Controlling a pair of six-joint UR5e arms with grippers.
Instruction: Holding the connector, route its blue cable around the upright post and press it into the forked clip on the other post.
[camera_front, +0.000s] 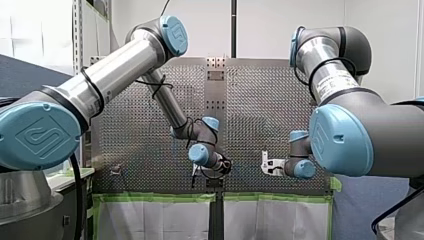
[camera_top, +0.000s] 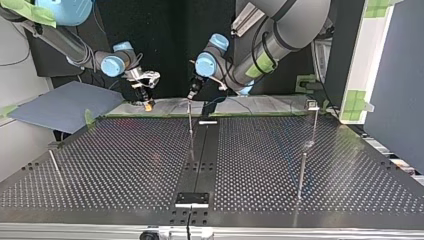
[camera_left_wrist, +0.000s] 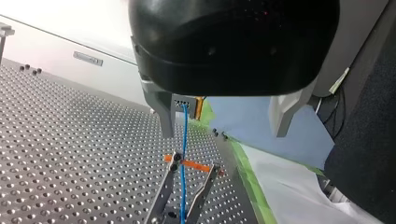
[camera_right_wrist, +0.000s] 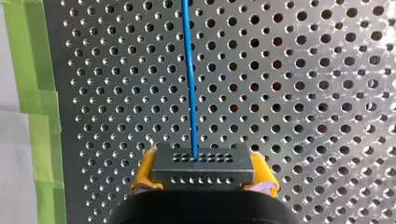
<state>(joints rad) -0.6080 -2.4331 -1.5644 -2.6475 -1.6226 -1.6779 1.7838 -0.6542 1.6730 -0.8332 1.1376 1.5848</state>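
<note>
Table (camera_top: 125, 165): perforated metal, green tape along one edge.
Left gripper (camera_left_wrist: 223, 133): metal fingers spread wide, holding nothing, above the clip.
Right gripper (camera_right_wrist: 203, 176): yellow pads clamped on the connector's two ends.
Post (camera_top: 190, 130): upright, near the table's middle.
Clip (camera_left_wrist: 164, 191): two metal prongs with an orange band across them.
Connector (camera_right_wrist: 201, 161): dark block, over the table near the taped edge.
Cable (camera_right_wrist: 189, 70): blue, straight from the connector, passing between the clip's prongs; seating cannot be told.
</note>
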